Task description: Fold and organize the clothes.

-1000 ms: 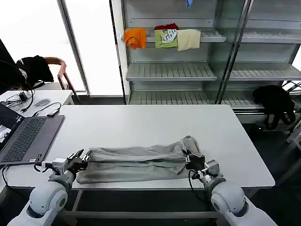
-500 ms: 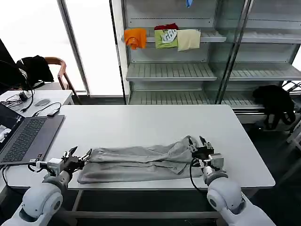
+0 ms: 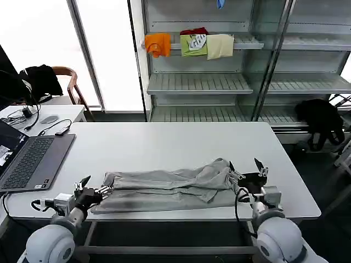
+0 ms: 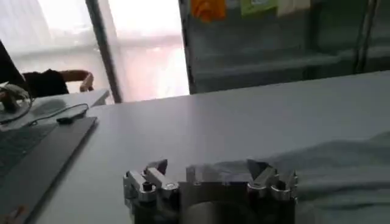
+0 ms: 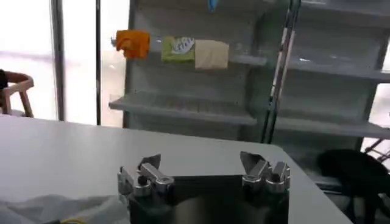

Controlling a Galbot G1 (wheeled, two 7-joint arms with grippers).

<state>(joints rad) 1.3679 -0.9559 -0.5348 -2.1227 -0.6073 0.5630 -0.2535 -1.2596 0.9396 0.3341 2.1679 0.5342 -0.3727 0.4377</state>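
Item: light grey T-shirt (image 3: 170,189), soft knit, folded into a long, rumpled band with creases running along its length. It lies across the near part of the white tabletop (image 3: 164,145), stretched between the two pincers; one bunched end rises in a small hump at the right pincer's side.

Left pincer (image 3: 92,187): metal fingers with dark tips, spread apart, gripping nothing. The shirt's flat end lies just beside its fingertips, towards the right pincer. In the left wrist view the fingers (image 4: 155,176) stand wide, with grey cloth (image 4: 341,167) just ahead of them.

Right pincer (image 3: 245,167): black body, fingers splayed wide and empty. The bunched end of the shirt sits just beside it, towards the left pincer. The right wrist view shows a fold of the cloth (image 5: 58,209) at the edge near one finger.

Change from a second ago: both pincers then gripped the shirt's ends; each has since let go and drawn back outward, and the band has settled flatter on the tabletop.

Also present: grey laptop (image 3: 30,159) beyond the left pincer; metal shelving (image 3: 200,82) behind, carrying orange, green and cream folded garments (image 3: 189,44).
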